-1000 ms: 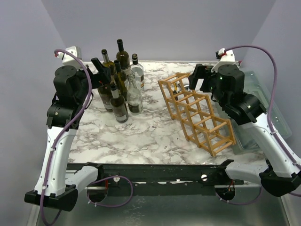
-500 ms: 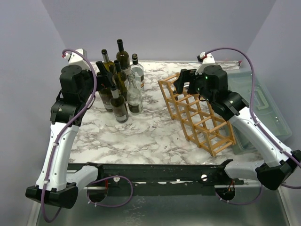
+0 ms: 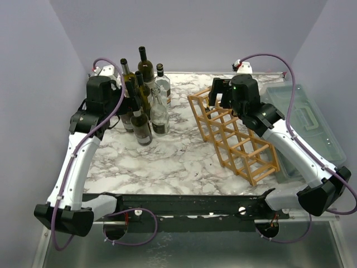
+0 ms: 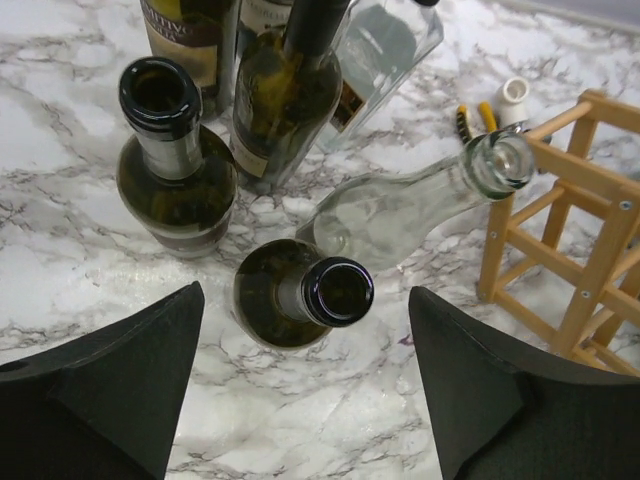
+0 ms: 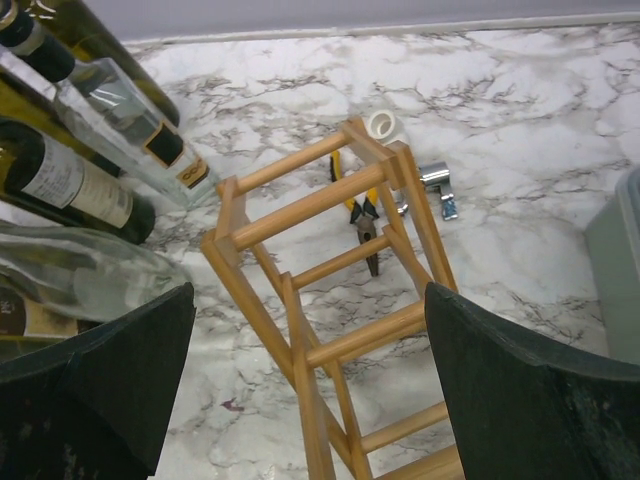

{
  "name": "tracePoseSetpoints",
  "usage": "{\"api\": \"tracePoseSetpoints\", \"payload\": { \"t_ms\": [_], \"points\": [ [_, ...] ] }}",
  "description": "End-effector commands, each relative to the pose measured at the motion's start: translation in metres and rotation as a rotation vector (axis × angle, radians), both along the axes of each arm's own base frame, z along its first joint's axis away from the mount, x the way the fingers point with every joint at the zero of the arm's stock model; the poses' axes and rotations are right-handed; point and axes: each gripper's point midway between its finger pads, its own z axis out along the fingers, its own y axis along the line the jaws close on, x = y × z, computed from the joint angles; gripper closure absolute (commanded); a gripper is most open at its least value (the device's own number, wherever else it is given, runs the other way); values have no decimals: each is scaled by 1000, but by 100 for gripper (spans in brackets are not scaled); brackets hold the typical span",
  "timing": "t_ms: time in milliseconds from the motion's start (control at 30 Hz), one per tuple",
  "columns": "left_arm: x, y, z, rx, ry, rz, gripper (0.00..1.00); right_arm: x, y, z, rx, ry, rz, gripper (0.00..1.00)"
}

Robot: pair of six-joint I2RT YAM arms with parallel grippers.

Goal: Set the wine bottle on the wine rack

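Note:
Several wine bottles (image 3: 142, 95) stand in a cluster at the back left of the marble table. My left gripper (image 3: 129, 88) is open right above them. In the left wrist view my left gripper (image 4: 303, 292) looks down on the open mouth of a dark green bottle (image 4: 338, 290) between its fingers, with a clear glass bottle (image 4: 400, 205) just behind it. The light wooden wine rack (image 3: 234, 134) lies empty at centre right. My right gripper (image 3: 218, 92) is open above the rack's far end (image 5: 330, 200) and holds nothing (image 5: 310, 290).
A translucent grey-green lidded box (image 3: 304, 120) stands right of the rack. Pliers (image 5: 362, 225), a tape roll (image 5: 382, 125) and a metal clip (image 5: 437, 185) lie on the marble behind the rack. Another dark bottle (image 4: 175, 160) stands close on the left.
My left gripper has moved right and in over the bottle cluster. My right gripper has swung left from the box side to above the rack's far end.

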Motion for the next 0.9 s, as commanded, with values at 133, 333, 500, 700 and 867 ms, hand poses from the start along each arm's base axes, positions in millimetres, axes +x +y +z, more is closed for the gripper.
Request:
{"api": "tracePoseSetpoints", "payload": {
  "t_ms": [133,333,500,700,867],
  "points": [
    [2,-15,-45,96,142,-60,26,-9,-31,2,-63,-31,-87,0],
    [-1,-11,-51,157,138,-34,39,-12,-27,-3,-61,-41,-50,0],
    [1,-6,-61,211,154,-17,43,-19,-36,1,-55,-83,-67,0],
    [8,-5,-68,242,174,-15,51,-31,-19,1,-63,-86,85,0],
    [6,-5,-71,249,182,-29,67,-38,8,-3,-13,-70,232,0]
  ]
}}
